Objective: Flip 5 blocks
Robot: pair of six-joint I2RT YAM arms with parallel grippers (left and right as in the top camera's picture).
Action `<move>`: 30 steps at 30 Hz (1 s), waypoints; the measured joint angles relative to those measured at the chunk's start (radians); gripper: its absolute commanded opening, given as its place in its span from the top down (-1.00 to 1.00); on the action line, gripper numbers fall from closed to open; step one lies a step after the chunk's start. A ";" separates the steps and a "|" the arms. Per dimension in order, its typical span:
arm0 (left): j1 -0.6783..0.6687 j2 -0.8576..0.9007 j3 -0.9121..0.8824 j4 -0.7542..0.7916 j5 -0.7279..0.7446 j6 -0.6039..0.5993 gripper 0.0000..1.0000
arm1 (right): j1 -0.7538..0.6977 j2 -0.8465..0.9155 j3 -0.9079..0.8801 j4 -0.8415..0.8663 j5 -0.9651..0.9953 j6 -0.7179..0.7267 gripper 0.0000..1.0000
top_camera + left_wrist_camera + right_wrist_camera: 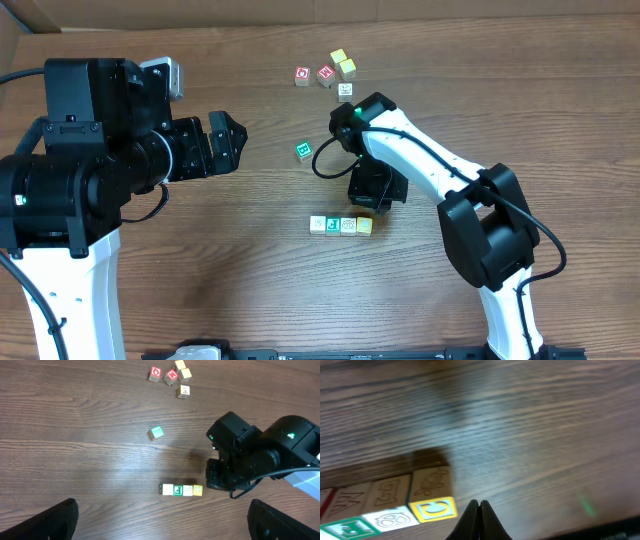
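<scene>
We judge four blocks done, set in a touching row on the counter, the lone green-faced block beyond that row outstanding; right pincer closed, empty, at the row's yellow end; left pincer open, well clear.

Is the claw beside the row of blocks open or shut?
Shut. On the right gripper the two tips press together, nothing between them, beside the yellow block.
</scene>
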State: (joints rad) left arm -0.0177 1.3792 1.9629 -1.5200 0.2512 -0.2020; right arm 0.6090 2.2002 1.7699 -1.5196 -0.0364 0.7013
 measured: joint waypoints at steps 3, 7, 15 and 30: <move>0.000 0.000 0.000 0.000 0.000 0.000 -1.00 | 0.003 0.000 -0.023 0.029 -0.011 -0.010 0.93; 0.000 0.000 0.000 0.000 0.000 0.000 -1.00 | 0.003 -0.008 -0.074 0.059 -0.012 -0.033 0.93; 0.000 0.000 0.000 0.000 0.000 0.000 -1.00 | 0.003 -0.200 -0.293 0.264 -0.035 -0.051 0.93; 0.000 0.000 0.000 0.000 0.000 0.000 -1.00 | 0.000 -0.238 -0.441 0.449 -0.064 0.008 0.93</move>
State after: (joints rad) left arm -0.0177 1.3792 1.9629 -1.5200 0.2512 -0.2020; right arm 0.6094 1.9625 1.3293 -1.0706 -0.1001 0.7097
